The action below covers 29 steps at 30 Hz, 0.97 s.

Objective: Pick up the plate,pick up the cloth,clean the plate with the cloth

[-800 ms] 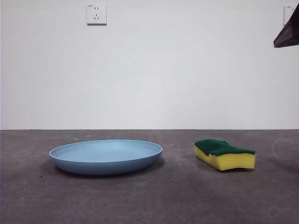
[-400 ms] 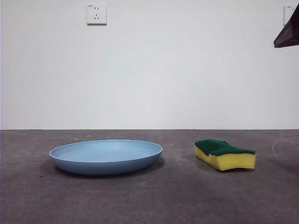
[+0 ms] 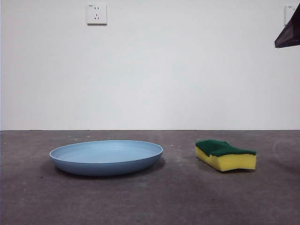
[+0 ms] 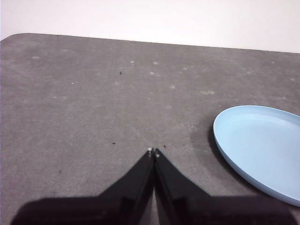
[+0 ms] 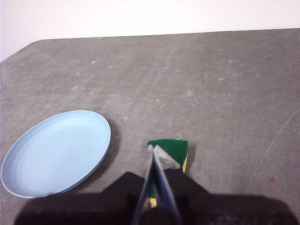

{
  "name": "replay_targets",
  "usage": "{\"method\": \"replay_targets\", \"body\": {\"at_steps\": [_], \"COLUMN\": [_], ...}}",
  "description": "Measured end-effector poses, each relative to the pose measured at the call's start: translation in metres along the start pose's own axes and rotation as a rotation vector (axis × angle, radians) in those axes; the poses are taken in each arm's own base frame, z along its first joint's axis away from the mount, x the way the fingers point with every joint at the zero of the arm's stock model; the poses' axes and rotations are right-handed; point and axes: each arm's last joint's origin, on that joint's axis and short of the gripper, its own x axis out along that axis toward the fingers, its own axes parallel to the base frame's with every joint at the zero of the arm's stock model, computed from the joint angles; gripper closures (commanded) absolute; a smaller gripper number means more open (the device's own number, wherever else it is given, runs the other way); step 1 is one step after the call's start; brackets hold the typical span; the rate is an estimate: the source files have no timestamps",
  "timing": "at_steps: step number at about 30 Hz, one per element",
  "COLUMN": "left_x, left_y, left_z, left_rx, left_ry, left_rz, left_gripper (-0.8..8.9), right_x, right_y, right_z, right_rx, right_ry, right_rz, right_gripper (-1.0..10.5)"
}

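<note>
The light-blue plate [image 3: 106, 157] lies flat on the grey table, left of centre in the front view. It also shows in the left wrist view [image 4: 262, 150] and the right wrist view [image 5: 55, 152]. The cloth, a yellow sponge with a green top [image 3: 225, 155], lies to the plate's right. My left gripper [image 4: 153, 152] is shut and empty, above bare table beside the plate. My right gripper [image 5: 152, 149] is shut and empty, high above the sponge [image 5: 171, 150], partly hiding it. One arm shows as a black tip [image 3: 288, 33] at the top right corner.
A white wall with a power socket [image 3: 96, 14] stands behind the table. The table's rounded far corner [image 4: 18, 37] shows in the left wrist view. Bare grey tabletop lies between the plate and the sponge.
</note>
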Motion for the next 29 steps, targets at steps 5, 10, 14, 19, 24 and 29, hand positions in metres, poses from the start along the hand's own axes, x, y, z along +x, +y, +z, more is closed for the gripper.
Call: {"method": "replay_targets", "body": {"at_steps": [5, 10, 14, 19, 24, 29], "left_x": [0.000, 0.000, 0.000, 0.000, 0.000, 0.000], "left_y": [0.000, 0.000, 0.000, 0.000, 0.000, 0.000], "left_z": [0.000, 0.000, 0.000, 0.000, 0.000, 0.000], "left_rx": [0.000, 0.000, 0.000, 0.000, 0.000, 0.000], "left_ry": [0.000, 0.000, 0.000, 0.000, 0.000, 0.000], "left_rz": [0.000, 0.000, 0.000, 0.000, 0.000, 0.000], "left_gripper": [8.16, 8.16, 8.16, 8.16, 8.16, 8.16], "right_x": [0.000, 0.000, 0.000, 0.000, -0.005, -0.018], "right_y": [0.000, 0.000, 0.000, 0.000, -0.004, -0.023], "right_z": [0.000, 0.000, 0.000, 0.000, 0.000, 0.002], "right_rx": [0.000, 0.000, 0.000, 0.000, -0.018, -0.016], "right_ry": [0.000, 0.000, 0.000, 0.000, -0.005, -0.063], "right_rz": [0.000, 0.000, 0.000, 0.000, -0.051, -0.218], "right_gripper": [9.5, 9.5, 9.5, 9.5, 9.5, 9.5]}}
